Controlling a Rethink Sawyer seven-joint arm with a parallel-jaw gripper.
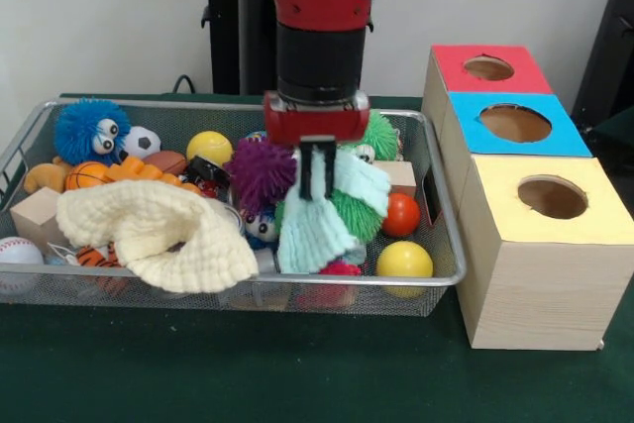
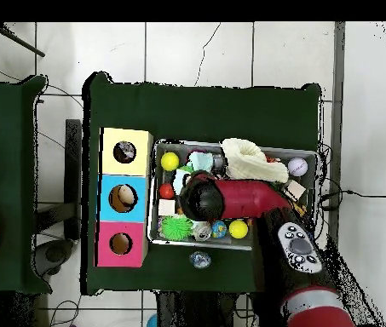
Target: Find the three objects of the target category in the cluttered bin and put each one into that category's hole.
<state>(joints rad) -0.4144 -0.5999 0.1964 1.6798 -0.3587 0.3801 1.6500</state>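
The silver wire-mesh bin (image 1: 248,282) is full of toys; it also shows in the overhead view (image 2: 308,155). My gripper (image 1: 317,190) hangs over the bin's middle, shut on a pale teal cloth (image 1: 317,235) that dangles from it over the clutter. In the overhead view my arm (image 2: 239,197) covers the gripper, and the teal cloth (image 2: 200,160) shows beside it. A shiny wrapper wad shows in the bin beside a small blue ball in the overhead view. The red (image 1: 520,71), blue (image 1: 466,121) and yellow (image 1: 515,215) boxes with holes stand beside the bin.
A cream cloth (image 1: 149,230) covers the bin's left front. Around the gripper lie a purple spiky ball (image 1: 260,170), a green spiky ball (image 1: 357,213), a red ball (image 1: 401,213) and a yellow ball (image 1: 404,260). A small ball (image 2: 200,259) lies on the table outside the bin.
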